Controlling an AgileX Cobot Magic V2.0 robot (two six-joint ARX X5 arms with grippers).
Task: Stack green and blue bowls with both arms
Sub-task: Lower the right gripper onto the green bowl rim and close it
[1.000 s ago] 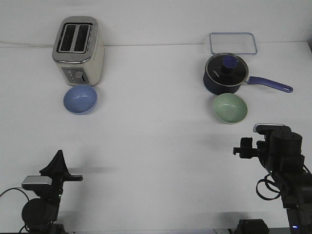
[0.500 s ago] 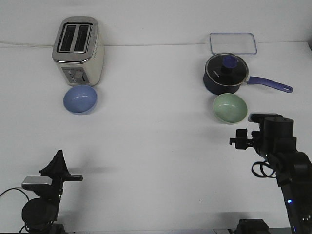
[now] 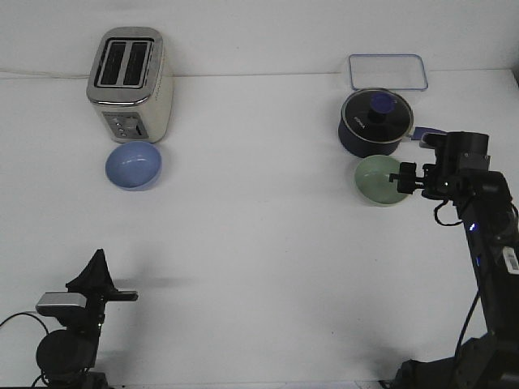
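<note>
I have the right gripper (image 3: 408, 177) over the near-right rim of the green bowl (image 3: 378, 179), right of centre in the frame; I cannot tell from here whether its jaws are parted or closed, since the wrist body hides them. The blue bowl (image 3: 134, 165) sits well apart at left of centre, just in front of the toaster (image 3: 130, 83). The left gripper (image 3: 97, 279) is parked low at lower left, and its jaws are closed on nothing.

To do this grasp well, I'd straddle the rim with one finger inside and one outside, on the side away from the pot (image 3: 373, 123), which stands just behind the bowl with its handle running behind my wrist. Lift straight up before crossing.

The table (image 3: 259, 243) is plain matte white. A clear lid (image 3: 388, 71) lies at upper right against the white back wall.
</note>
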